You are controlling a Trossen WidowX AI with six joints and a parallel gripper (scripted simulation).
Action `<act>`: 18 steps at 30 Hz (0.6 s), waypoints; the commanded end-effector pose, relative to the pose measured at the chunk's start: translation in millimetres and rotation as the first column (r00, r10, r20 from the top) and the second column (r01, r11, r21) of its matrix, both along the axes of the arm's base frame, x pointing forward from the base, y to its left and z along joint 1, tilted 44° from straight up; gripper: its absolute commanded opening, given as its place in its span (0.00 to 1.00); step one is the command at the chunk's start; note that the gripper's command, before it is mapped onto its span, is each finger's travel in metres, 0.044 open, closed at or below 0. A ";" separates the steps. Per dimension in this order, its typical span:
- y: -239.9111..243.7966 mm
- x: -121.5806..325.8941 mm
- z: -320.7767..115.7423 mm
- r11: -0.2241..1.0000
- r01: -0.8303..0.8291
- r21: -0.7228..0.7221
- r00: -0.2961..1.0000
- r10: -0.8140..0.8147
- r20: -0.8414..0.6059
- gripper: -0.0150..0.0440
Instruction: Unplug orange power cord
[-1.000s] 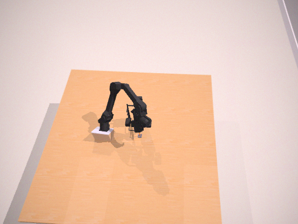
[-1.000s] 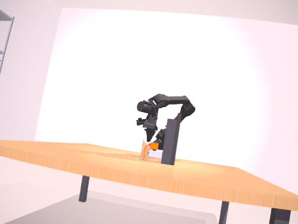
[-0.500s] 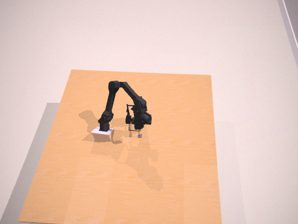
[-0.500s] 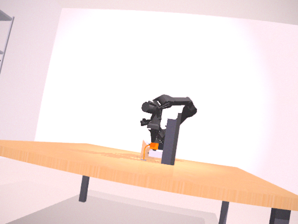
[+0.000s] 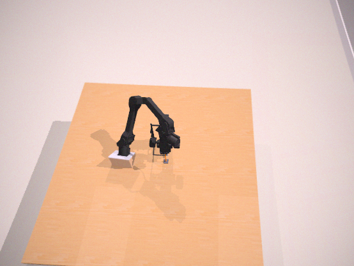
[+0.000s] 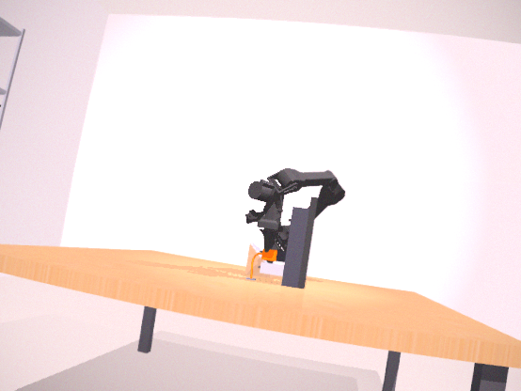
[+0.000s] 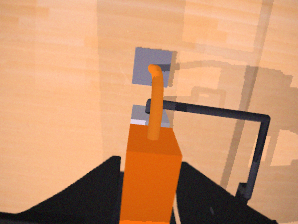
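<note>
2 far views, 1 close; all share the table (image 5: 204,192) (image 6: 212,301) (image 7: 50,90).
</note>
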State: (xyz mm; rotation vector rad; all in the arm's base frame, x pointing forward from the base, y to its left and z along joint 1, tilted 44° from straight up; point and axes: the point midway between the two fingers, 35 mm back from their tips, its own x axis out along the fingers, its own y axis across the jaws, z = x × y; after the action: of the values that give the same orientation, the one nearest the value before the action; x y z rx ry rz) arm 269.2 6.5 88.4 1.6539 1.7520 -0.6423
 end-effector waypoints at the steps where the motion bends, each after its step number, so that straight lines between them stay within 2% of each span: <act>1: -0.4 0.2 0.4 1.000 0.000 0.000 1.000 0.000 0.001 0.35; 9: -0.4 0.2 0.4 1.000 0.000 0.000 1.000 0.000 0.001 0.26; 18: -7.9 2.5 -6.3 1.000 0.001 -0.001 1.000 -0.001 0.000 0.25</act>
State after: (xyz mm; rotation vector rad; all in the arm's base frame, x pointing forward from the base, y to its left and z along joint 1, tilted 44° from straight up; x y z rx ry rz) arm 268.9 6.4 86.9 1.6596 1.7638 -0.6386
